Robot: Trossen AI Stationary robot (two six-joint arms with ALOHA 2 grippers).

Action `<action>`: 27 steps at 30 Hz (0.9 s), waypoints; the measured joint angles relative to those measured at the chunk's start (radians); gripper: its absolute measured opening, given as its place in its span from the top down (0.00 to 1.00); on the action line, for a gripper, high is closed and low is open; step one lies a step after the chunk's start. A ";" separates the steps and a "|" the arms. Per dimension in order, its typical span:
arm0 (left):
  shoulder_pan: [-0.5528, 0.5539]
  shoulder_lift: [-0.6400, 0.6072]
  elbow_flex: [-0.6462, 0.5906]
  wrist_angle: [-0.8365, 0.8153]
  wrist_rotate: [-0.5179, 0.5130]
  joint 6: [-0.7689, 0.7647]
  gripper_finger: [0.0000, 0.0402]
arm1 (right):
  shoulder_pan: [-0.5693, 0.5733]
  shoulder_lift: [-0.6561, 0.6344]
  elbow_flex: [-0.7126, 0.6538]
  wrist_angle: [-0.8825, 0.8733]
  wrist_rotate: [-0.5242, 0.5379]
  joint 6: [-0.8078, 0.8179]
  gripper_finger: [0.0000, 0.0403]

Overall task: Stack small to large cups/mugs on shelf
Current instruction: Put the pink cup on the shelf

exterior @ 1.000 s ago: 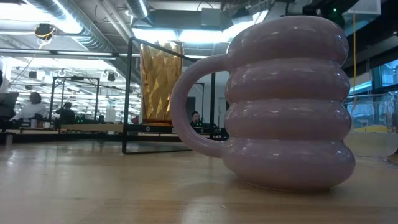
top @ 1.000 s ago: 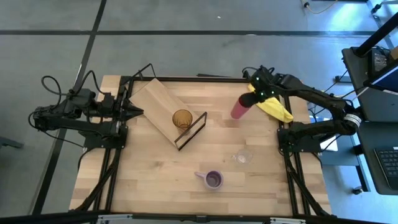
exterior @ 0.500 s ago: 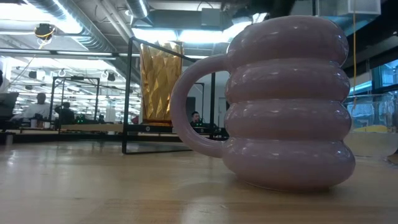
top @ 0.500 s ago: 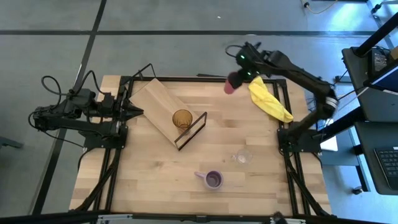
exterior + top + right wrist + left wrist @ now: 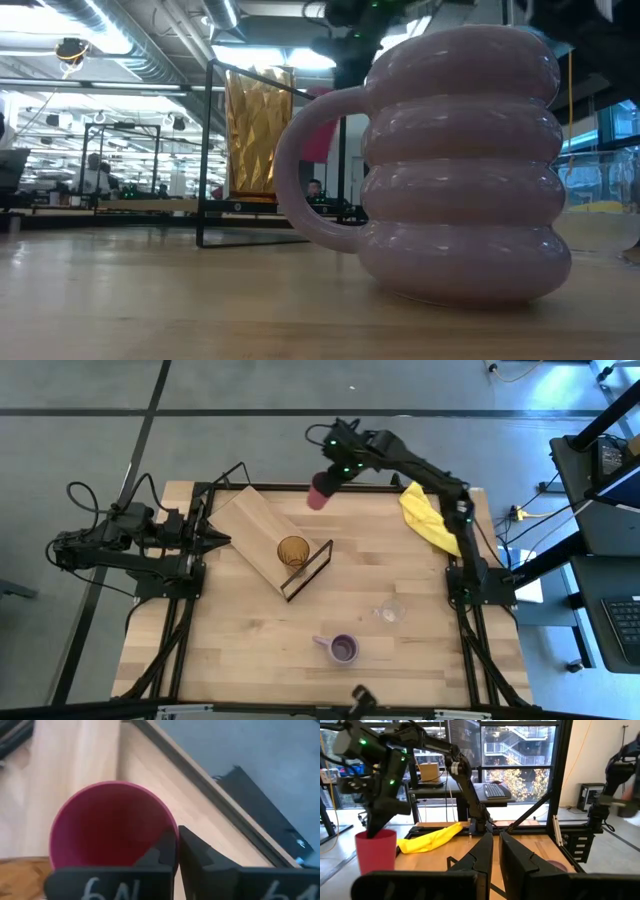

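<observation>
One red cup pinched by its rim in your right hand, fingers closed on it, carried high to clear the shelf frame. Amber tumbler sits below-left. Left hand idle, fingers together.

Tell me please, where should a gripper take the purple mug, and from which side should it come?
Probably from above, pinching the wall of the purple mug at the rim, on the side away from the handle. It stands upright with its mouth open, nothing touches it, and the handle points toward the left arm's side. Its ribbed, bulging body looks wide for a grasp across it.
</observation>
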 joint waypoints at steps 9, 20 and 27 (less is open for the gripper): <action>0.000 0.000 0.000 0.000 0.000 0.000 0.93 | 0.112 0.051 -0.028 0.147 -0.108 0.000 0.98; 0.000 0.000 0.000 0.002 0.000 0.000 0.93 | 0.202 0.051 -0.024 0.263 -0.122 0.033 0.97; 0.000 0.000 0.000 0.002 0.000 0.000 0.93 | 0.244 0.050 -0.024 0.358 -0.080 -0.015 0.97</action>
